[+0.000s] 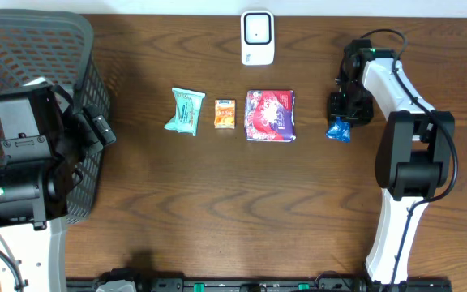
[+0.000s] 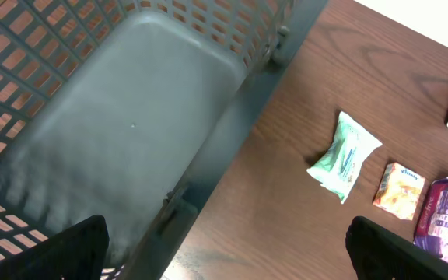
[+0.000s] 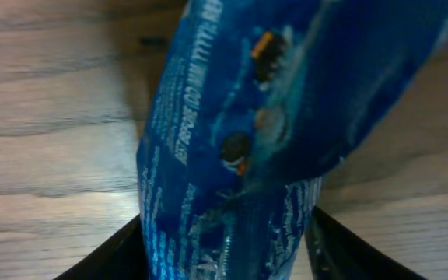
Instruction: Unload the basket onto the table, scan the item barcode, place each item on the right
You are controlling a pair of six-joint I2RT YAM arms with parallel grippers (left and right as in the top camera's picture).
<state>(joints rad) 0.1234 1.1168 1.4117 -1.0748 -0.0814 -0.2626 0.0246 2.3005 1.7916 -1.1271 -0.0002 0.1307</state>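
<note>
A blue snack packet fills the right wrist view, standing between my right gripper's two dark fingers, which press on both its sides just above the wooden table. From overhead the blue packet shows at the right gripper, below and right of the white scanner at the table's far edge. I see no barcode on the packet's visible face. My left gripper hangs wide open over the basket's edge, holding nothing.
A grey mesh basket stands at the far left; its wall is below the left gripper. In a row mid-table lie a green packet, a small orange packet and a red-purple pack.
</note>
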